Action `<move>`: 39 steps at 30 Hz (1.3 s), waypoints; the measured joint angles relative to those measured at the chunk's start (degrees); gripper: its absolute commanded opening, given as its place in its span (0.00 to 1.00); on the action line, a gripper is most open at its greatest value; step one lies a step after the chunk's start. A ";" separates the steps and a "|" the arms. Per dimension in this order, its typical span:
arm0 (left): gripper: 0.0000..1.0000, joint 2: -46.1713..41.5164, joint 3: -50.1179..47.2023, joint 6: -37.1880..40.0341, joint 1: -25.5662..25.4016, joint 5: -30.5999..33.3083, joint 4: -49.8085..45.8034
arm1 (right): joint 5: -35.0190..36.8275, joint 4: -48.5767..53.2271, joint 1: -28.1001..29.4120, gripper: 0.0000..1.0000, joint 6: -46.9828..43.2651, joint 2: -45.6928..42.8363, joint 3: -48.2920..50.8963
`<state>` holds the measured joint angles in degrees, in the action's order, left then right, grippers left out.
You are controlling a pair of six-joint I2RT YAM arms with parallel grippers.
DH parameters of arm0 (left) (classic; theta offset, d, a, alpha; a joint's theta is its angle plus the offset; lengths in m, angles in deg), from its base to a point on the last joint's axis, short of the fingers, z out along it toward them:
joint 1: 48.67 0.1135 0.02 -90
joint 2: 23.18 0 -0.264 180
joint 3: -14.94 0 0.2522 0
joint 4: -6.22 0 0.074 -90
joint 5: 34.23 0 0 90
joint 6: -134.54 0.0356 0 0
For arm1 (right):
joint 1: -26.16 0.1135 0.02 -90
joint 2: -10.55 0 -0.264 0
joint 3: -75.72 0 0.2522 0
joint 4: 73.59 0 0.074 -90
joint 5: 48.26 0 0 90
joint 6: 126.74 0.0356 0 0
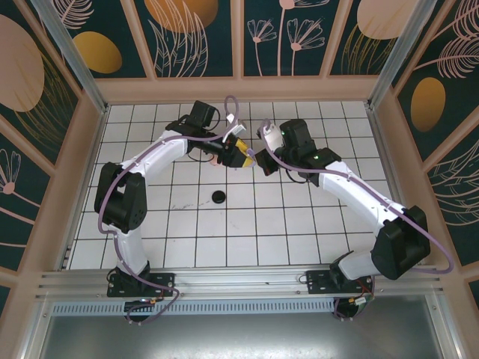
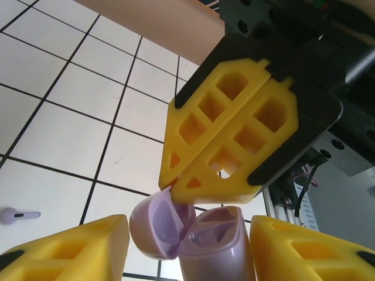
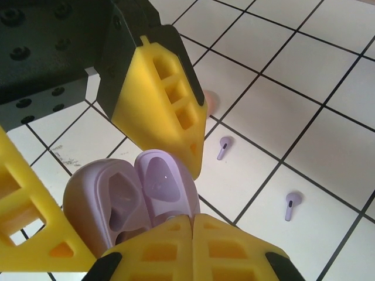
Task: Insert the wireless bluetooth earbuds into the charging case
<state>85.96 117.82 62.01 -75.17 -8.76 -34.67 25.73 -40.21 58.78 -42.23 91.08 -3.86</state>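
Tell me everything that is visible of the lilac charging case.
The lilac charging case is smooth, glossy plastic, rounded, and hinged open: its two shell halves spread apart, showing moulded hollows inside. It hangs above the tiled table, between the open fingers of the left pincer. The tips of the shut right pincer grip its rim.

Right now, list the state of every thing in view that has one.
lilac case, open, lid swung back.
left gripper, part open around the lilac case.
right gripper, shut on the rim of the lilac case, holding it off the table.
lilac earbuds, both loose on the table, not in the case.
black case, on the table; open or shut unclear.
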 measured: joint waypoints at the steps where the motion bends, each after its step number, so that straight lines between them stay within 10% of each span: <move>1: 0.50 0.00 0.00 -0.17 0.00 -0.07 0.11 | 0.09 -0.04 0.00 0.00 0.00 0.00 0.00; 31: 0.56 -0.37 -2.49 -2.29 0.15 -1.33 3.04 | 0.96 -0.04 -0.44 0.00 0.02 0.00 -0.02; 39: 0.37 -0.39 -3.04 -4.76 0.33 -1.51 4.63 | 1.29 -0.11 -0.63 0.00 0.02 0.00 -0.02</move>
<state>85.57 114.78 57.25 -74.85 -10.27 -30.04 27.02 -40.32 58.15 -42.21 91.08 -3.88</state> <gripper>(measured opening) 0.422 0.051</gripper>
